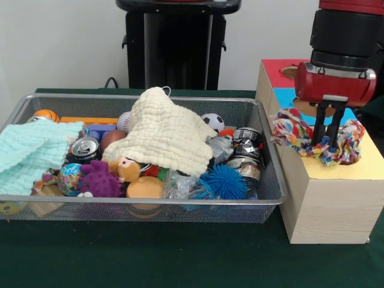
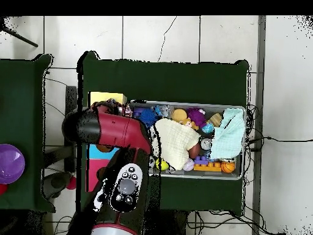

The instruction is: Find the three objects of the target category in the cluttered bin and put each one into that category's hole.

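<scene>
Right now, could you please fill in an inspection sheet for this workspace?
Surface: dark green table carrying the wire mesh bin and the wooden box.
Job's things: one patterned cloth, with the gripper's fingers down in it, is at the box's yellow top; the hole itself is hidden.
Clutter: cream waffle cloth, mint cloth, cans, balls, blue spiky ball, purple toy.
Gripper: gripper down in the cloth over the yellow top; open or shut cannot be told.
Cables: black cable behind the bin.
Surroundings: white tiled floor, purple bowl on a side table.

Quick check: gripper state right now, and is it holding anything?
Gripper: fingers down in the multicolour cloth on the yellow-topped box; open or shut cannot be told, nor whether it is holding the cloth.
</scene>
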Tool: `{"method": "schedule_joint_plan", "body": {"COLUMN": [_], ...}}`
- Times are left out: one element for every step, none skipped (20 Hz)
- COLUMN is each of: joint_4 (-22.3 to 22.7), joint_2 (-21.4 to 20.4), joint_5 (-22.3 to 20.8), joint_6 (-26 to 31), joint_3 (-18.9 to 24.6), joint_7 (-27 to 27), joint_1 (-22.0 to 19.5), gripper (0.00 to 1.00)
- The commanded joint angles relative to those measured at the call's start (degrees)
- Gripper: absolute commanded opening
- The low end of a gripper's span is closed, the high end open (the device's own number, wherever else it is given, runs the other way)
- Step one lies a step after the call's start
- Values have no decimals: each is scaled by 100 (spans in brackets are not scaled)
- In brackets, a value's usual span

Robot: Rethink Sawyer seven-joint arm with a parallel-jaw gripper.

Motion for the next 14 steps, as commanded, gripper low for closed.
{"method": "schedule_joint_plan", "body": {"joint_4": [169, 167, 197, 195, 231, 215, 199, 174, 170, 171, 171, 191, 223, 251], "joint_2": [330, 345, 343, 358, 371, 408, 445, 477, 507, 521, 536, 532, 532, 546], "joint_5": [326, 347, 393, 427, 506, 558, 609, 646, 711, 756, 801, 824, 864, 893], "joint_6": [830, 835, 795, 777, 704, 662, 619, 599, 551, 525, 499, 472, 413, 360], "joint_3": [127, 134, 173, 192, 254, 281, 308, 309, 318, 322, 326, 341, 357, 376], "joint_7": [1820, 1825, 1847, 1858, 1912, 1944, 1975, 1995, 2051, 2077, 2102, 2094, 2121, 2128], "joint_1": [67, 72, 75, 75, 77, 94, 111, 138, 172, 190, 209, 202, 211, 221], "gripper": [0, 0, 0, 0, 0, 0, 0, 0, 0, 0, 0, 0, 0, 0]}}
